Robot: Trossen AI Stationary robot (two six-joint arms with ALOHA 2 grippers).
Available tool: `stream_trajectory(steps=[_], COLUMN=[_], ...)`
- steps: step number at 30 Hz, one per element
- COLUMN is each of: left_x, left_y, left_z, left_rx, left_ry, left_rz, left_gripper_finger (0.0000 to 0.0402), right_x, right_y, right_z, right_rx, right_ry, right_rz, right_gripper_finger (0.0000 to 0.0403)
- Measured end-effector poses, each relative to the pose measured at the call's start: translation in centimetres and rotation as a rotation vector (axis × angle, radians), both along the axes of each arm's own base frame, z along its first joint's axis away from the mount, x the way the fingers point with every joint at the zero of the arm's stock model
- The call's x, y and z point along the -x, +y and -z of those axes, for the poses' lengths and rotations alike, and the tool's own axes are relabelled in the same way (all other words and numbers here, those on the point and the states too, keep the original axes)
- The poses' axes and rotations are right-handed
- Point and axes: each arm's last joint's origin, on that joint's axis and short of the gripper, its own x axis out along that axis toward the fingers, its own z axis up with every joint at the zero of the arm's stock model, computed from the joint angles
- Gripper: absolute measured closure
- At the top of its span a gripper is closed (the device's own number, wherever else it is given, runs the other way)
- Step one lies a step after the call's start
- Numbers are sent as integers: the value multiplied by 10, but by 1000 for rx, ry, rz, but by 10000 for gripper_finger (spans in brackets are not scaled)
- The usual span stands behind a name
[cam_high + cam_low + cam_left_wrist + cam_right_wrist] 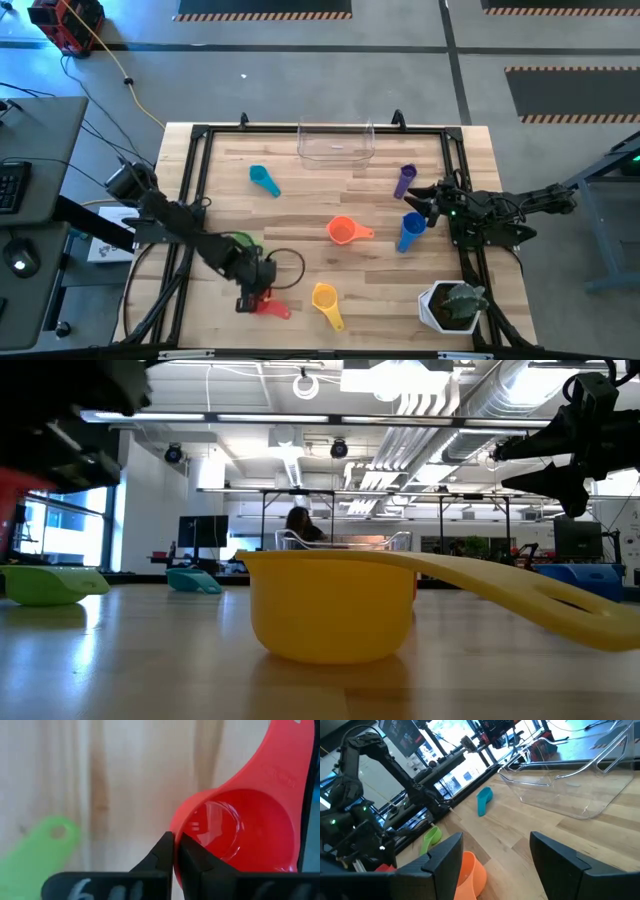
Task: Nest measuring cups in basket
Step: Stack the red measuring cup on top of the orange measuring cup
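We see the left gripper (173,851) low at the near left of the table, its two dark fingertips pressed together on the rim of the red cup (240,827). In the high view that gripper (256,297) covers most of the red cup (272,309), and the green cup (241,241) is largely hidden under the arm; the left wrist view shows the red bowl open and the green cup's handle (37,852) as a blur beside it.

The right gripper (495,862) hangs over the right side of the table with its fingers spread wide and empty. From above, the right gripper (422,203) sits between the purple cup (404,181) and the blue cup (411,231).

The basket (336,142) stands empty at the far edge, and is clear enough that only its outline shows. The teal cup (264,180) lies in front of it to the left, the orange cup (345,231) mid-table, the yellow cup (326,302) near the front edge.

The low view is filled by the yellow cup (335,605), which blocks most of the table behind it. A white pot with a plant (452,305) stands at the near right corner of the pale wooden table (300,205). Beyond lies an open workroom with ceiling ducts, where a person (298,525) is seated far off.
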Motion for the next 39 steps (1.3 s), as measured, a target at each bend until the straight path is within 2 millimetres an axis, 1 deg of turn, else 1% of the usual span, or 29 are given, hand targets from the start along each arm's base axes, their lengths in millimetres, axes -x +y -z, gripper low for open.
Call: stream_trajectory(steps=[3, 12, 18, 23, 30, 36, 39], left_x=[-8, -33, -56, -69, -82, -91, -93], left_y=[17, 79, 115, 141, 167, 180, 183], left_z=[-7, -26, -53, -77, -96, -109, -113], left_rx=[3, -15, -56, -77, -67, -60, -81], left_ry=[-33, -123, -247, -355, -524, -690, -732], left_rz=[-28, -155, -243, -342, -428, -466, -448], left_gripper_finger=[399, 400, 400, 400, 399, 398, 398], right_x=[0, 0, 0, 0, 0, 0, 0], right_y=[0, 0, 0, 0, -1, -1, -1], right_z=[0, 0, 0, 0, 0, 0, 0], right_rx=[1, 1, 1, 6, 5, 6, 6], right_ry=[3, 3, 3, 5, 3, 3, 2], right_rz=[0, 0, 0, 0, 27, 33, 33], right_gripper_finger=[181, 181, 181, 181, 181, 181, 181])
